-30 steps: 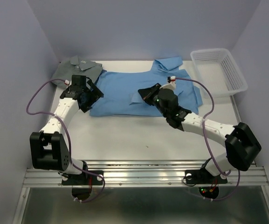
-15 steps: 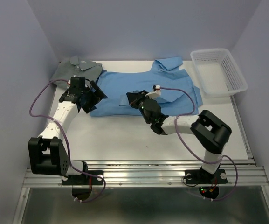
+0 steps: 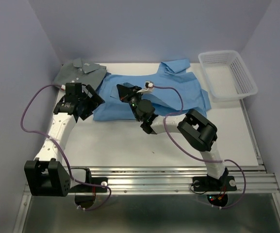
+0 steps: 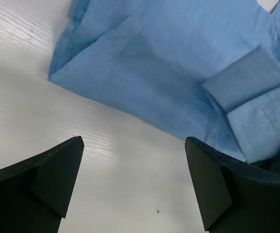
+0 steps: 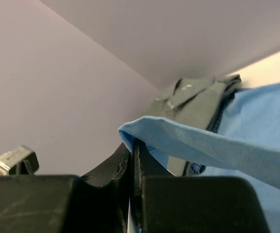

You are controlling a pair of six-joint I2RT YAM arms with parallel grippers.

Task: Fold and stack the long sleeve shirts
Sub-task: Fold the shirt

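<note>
Lavender walls [image 3: 144, 29] close in a white table [image 3: 130, 141], read here with the arm bases at 6 o'clock. The sky-blue shirt [image 3: 178, 90] lies spread across the far middle, toward 12 o'clock. The grey-green shirt [image 3: 74, 73] sits folded at 10 o'clock, its near edge touching the blue one. A white mesh basket [image 3: 224, 77] stands at 2 o'clock, apart from both.

The right gripper [image 5: 134, 160] has its jaws pressed together on a thin fold of the sky-blue shirt, lifted off the table at the shirt's left half. The left gripper [image 4: 133, 145] hangs with its jaws wide apart over bare table at 9 o'clock, just beside the shirt's left corner and holding nothing.

Several things could go wrong from here:
- The pinch looks shallow and close to the cloth's edge, so a quick pull could slide the fabric out and drop the fold halfway.
- Nothing pins the rest of the shirt. Carrying the fold across may drag the whole garment instead of creasing it, bunching it against the grey-green shirt and upsetting that one.
- The right arm's purple cable [image 3: 171, 92] arcs over the blue shirt and could brush or snag the cloth below.
- The turned-back cuff [image 4: 249, 80] near the gripper could flip open if the cloth beneath it shifts.
</note>
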